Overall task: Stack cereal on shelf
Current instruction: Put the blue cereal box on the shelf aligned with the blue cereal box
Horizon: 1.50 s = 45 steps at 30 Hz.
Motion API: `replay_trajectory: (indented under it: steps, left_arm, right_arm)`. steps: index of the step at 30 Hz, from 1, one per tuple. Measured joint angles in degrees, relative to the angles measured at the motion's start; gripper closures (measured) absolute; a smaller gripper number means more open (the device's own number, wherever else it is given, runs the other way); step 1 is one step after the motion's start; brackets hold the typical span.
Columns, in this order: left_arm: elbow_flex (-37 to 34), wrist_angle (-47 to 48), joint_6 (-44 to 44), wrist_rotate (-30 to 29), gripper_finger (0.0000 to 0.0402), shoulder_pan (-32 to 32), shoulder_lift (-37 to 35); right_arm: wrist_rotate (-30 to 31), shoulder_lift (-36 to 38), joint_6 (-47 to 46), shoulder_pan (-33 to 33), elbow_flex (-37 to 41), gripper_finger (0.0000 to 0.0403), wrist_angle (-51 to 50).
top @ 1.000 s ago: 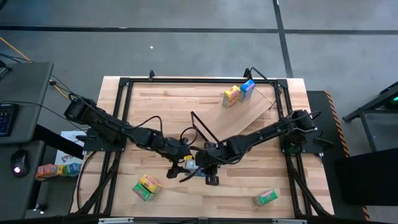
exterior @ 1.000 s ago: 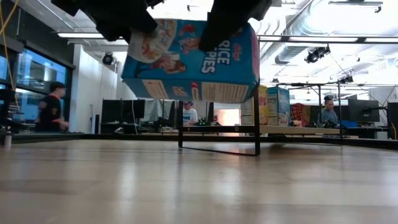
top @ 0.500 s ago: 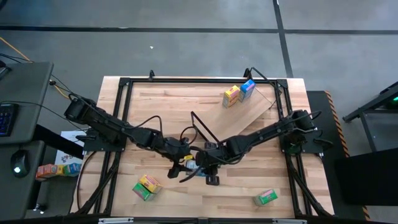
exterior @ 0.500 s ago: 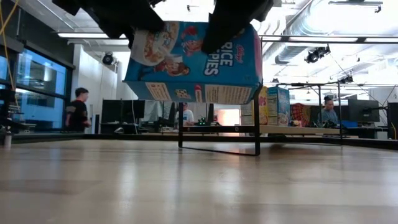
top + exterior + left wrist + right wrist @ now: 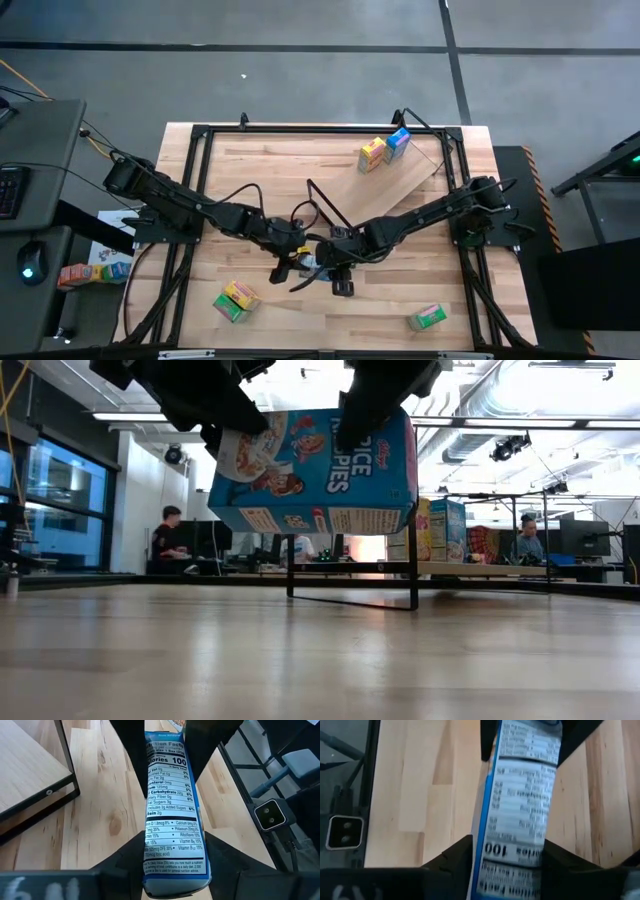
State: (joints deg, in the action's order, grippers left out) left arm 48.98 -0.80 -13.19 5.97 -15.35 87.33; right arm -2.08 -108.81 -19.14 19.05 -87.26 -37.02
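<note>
A blue cereal box (image 5: 315,470) hangs above the table's near middle, held between both grippers; it also shows in the high view (image 5: 308,266). My left gripper (image 5: 292,262) is shut on its left end and my right gripper (image 5: 325,262) on its right end. The shelf, a light-wood board (image 5: 405,175) with a black frame (image 5: 325,205), lies slanting at the far right. A yellow box (image 5: 372,153) and a blue box (image 5: 398,143) stand on the shelf. My left gripper pinches the box's two broad faces at its left end, the nutrition side panel (image 5: 172,855) showing between the fingers (image 5: 125,857). It comes slanting down from the table's left. The box is lifted clear, long way about level. My right gripper pinches the same two broad faces at the box's right end, the side panel (image 5: 512,852) showing between its fingers (image 5: 457,852). It comes from above, slanting from the table's right. The box hangs clear of the table below the fingers.
A green and yellow pair of boxes (image 5: 235,300) lies near the front left, and a green box (image 5: 427,318) near the front right. A black frame (image 5: 200,135) runs round the table. People sit in the room beyond.
The blue box has sunk a little and come nearer to level, its left end dropping most. My left gripper has closed on it, and my right gripper has eased open a little.
</note>
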Motion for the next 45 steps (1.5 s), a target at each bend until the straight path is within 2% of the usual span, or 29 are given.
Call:
replay_trajectory:
  steps: [6,12,19,24,27,29,33,37,41,45]
  left_arm:
    - [0.1,6.3,-0.2,0.9,0.0258,0.6,-3.2]
    - [-0.3,19.6,-6.9,0.1,0.0260,0.6,-12.3]
    - [-4.5,20.4,-11.8,-15.5,0.0260,-5.9,-26.5]
    - [-6.5,18.0,-11.6,-23.2,0.0261,-10.3,-33.7]
    - [-7.1,12.6,-6.5,-26.5,0.0261,-11.7,-36.4]
    - [-7.3,6.6,-1.1,-27.5,0.0261,-12.0,-37.2]
    - [-9.0,-5.8,11.0,-27.9,0.0261,-12.0,-37.3]
    - [-12.4,-20.8,22.7,-27.9,0.0261,-11.9,-36.9]
    - [-18.4,-37.7,30.0,-27.0,0.0261,-10.9,-36.4]
    - [-25.3,-51.4,31.4,-26.7,0.0261,-9.4,-36.3]
  right_arm:
    - [-0.1,3.1,-1.6,0.0,0.0,0.0226,-2.9]
    - [1.9,6.8,-2.9,1.3,0.0,0.0222,-5.5]
    - [8.3,7.6,-1.5,3.7,-0.1,0.0222,-6.3]
    - [8.8,7.7,0.0,4.3,-0.1,0.0222,-4.0]
    - [10.0,7.7,4.9,4.4,-0.1,0.0222,1.5]
    - [12.9,7.7,8.8,4.5,-0.1,0.0222,6.2]
    - [22.7,7.7,16.1,4.5,-0.1,0.0222,13.6]
    - [31.2,7.7,19.9,4.2,-0.1,0.0222,15.1]
    - [33.5,7.7,19.2,2.5,0.0,0.0222,13.1]
    - [33.8,7.7,19.2,0.7,0.4,0.0222,13.3]
